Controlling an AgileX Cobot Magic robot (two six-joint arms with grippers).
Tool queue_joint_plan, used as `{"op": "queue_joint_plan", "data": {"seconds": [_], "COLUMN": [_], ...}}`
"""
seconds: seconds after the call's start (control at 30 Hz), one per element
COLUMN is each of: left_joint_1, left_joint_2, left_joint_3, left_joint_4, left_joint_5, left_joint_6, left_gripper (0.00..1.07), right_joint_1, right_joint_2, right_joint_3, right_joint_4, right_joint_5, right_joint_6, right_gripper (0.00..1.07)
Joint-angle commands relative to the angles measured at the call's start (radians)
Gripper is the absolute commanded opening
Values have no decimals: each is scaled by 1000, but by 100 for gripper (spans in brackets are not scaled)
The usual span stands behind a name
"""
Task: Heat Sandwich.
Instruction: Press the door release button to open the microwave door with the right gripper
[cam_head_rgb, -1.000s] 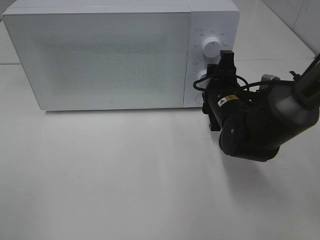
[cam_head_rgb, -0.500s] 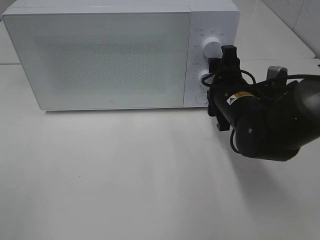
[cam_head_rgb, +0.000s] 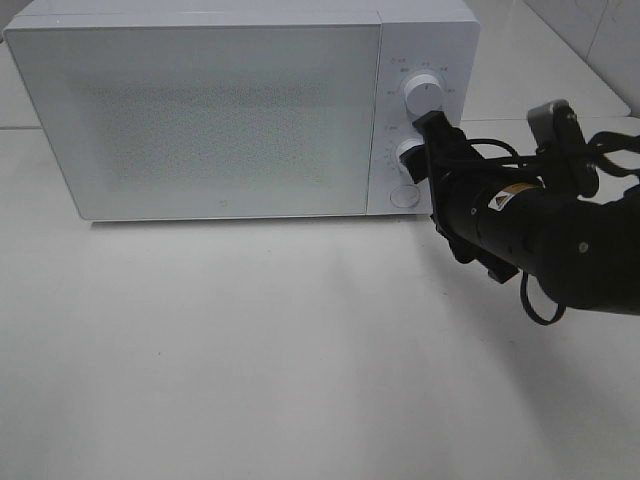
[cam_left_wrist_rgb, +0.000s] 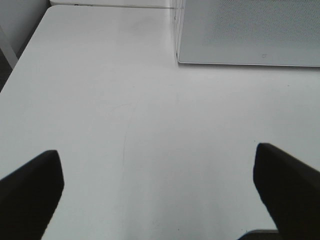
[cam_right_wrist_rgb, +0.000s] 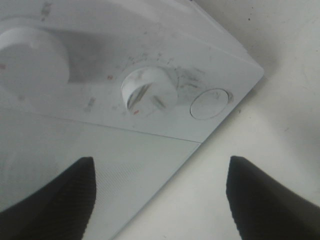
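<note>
Two tools are shown, and both are open and empty. In the high view a white microwave stands at the back of a pale surface. Its frosted door is shut. The control panel to the right of the door carries an upper dial, a lower dial and, lowest of the three, a round button.

The black right arm reaches in from the right edge, and the right tool sits close in front of the control panel at the height of the lower dial. In the right wrist view its two dark fingers are spread wide with nothing between them. The lower dial and the round button lie ahead of the gap. Whether any finger touches the panel cannot be told.

The left tool appears only in the left wrist view. Its fingers are also spread wide and grip nothing. It hangs over bare surface, well apart from the near corner of the microwave.

The sandwich cannot be seen in any view, and the shut, frosted door hides the inside of the microwave.
</note>
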Motion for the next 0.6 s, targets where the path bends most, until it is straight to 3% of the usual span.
{"op": "queue_joint_plan", "data": {"seconds": [0.03,0.33,0.6], "left_joint_1": [0,0,0], "left_joint_2": [-27,-27,-27], "left_joint_3": [2,2,2], "left_joint_4": [-2,-2,-2], "left_joint_5": [-8,-8,-8], "left_joint_6": [-3,-3,-3], "left_gripper": [98,98,98], "right_joint_1": [-7,-7,-7], "right_joint_2": [-47,-192,-312], "right_joint_3": [3,3,3], "right_joint_4": [-16,-16,-26], "right_joint_5": [100,457,739], "right_joint_6": [-193,-860,-1136], "right_gripper": [72,72,71]}}
